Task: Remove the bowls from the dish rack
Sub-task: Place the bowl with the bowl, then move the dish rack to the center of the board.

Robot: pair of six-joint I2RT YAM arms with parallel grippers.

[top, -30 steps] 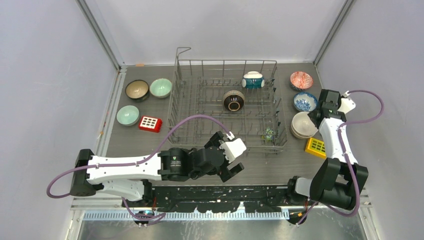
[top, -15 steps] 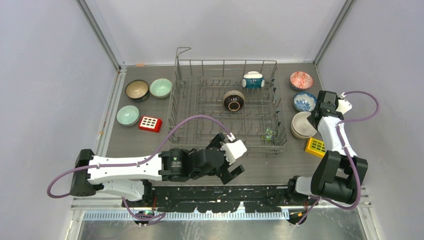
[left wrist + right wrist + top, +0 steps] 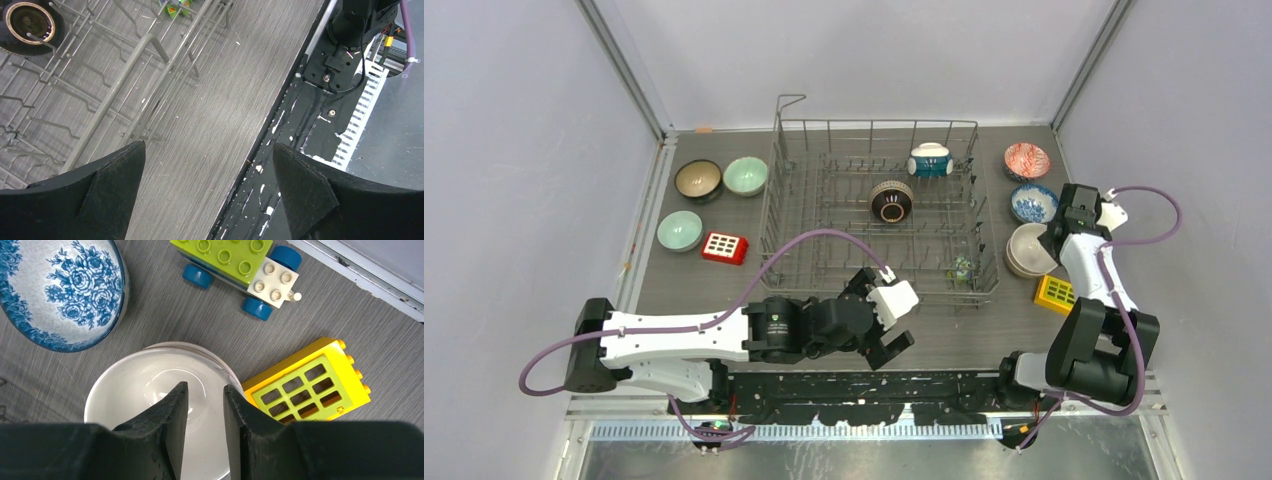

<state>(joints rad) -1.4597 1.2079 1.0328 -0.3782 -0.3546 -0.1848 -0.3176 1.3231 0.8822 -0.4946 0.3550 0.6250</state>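
1. Hovering just short of the dish rack's point(image 3: 784, 200) near rail, the left gripper point(image 3: 207, 150) gapes wide, empty.
2. The right gripper point(image 3: 205, 390), jaws narrowly apart and holding nothing, hangs over the cream bowl point(image 3: 150, 385) outside the rack.
3. The dark brown bowl point(image 3: 891, 201) sits mid-rack, nearer the left arm; the teal-and-white bowl point(image 3: 930, 160) sits behind it.

Grey wire dish rack point(image 3: 874, 215) holds two tipped bowls: dark brown bowl point(image 3: 891, 201), teal-and-white bowl point(image 3: 930, 160). Upright on the worktop point(image 3: 724, 290): left, brown bowl point(image 3: 697, 180) and pale green bowls point(image 3: 745, 176) point(image 3: 679, 230); right, red bowl point(image 3: 1027, 160), blue-and-white bowl point(image 3: 1034, 203), cream bowl point(image 3: 1027, 250).
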